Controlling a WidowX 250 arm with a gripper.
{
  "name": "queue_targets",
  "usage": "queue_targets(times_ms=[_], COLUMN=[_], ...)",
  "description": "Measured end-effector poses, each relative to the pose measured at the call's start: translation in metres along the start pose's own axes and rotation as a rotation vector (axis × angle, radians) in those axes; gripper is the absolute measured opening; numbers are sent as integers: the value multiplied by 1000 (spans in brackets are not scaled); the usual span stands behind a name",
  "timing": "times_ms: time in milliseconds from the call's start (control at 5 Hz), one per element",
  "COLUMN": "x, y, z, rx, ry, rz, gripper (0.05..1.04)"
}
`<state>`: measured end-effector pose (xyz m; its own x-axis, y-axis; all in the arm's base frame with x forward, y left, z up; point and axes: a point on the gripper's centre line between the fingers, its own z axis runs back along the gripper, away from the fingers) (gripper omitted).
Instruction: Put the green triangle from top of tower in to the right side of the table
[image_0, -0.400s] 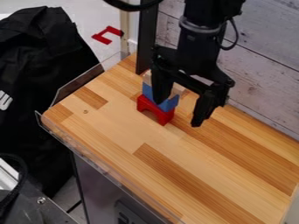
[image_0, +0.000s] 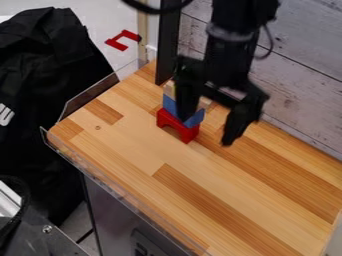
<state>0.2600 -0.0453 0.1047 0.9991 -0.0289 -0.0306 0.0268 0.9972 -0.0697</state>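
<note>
The black gripper (image_0: 205, 131) hangs over the back left part of the table, open, its two fingers spread wide apart. Its left finger stands in front of the block tower, while the right finger is off to the tower's right. At the tower's base is a red arch block (image_0: 178, 126). A blue block (image_0: 193, 119) rests on the red one, with natural wood pieces (image_0: 169, 90) above it. The left finger and the palm cover much of the tower's upper part; where the green triangle is I cannot tell.
The wooden table (image_0: 200, 195) extends to the front right. A clear guard (image_0: 100, 175) runs along its front left edge. Behind stands a plank wall (image_0: 300, 75), with a dark post (image_0: 167, 45) near the tower.
The gripper has barely moved, with its fingers still spread. The tower has not moved.
</note>
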Motion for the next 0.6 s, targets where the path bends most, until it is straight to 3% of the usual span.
queue_targets(times_ms=[200, 400, 600], x=[23, 35, 48], y=[12, 28, 42], z=[32, 55, 60], rx=[-46, -35, 15], ry=[-102, -154, -151], rz=[37, 76, 95], gripper=[999, 999, 1000])
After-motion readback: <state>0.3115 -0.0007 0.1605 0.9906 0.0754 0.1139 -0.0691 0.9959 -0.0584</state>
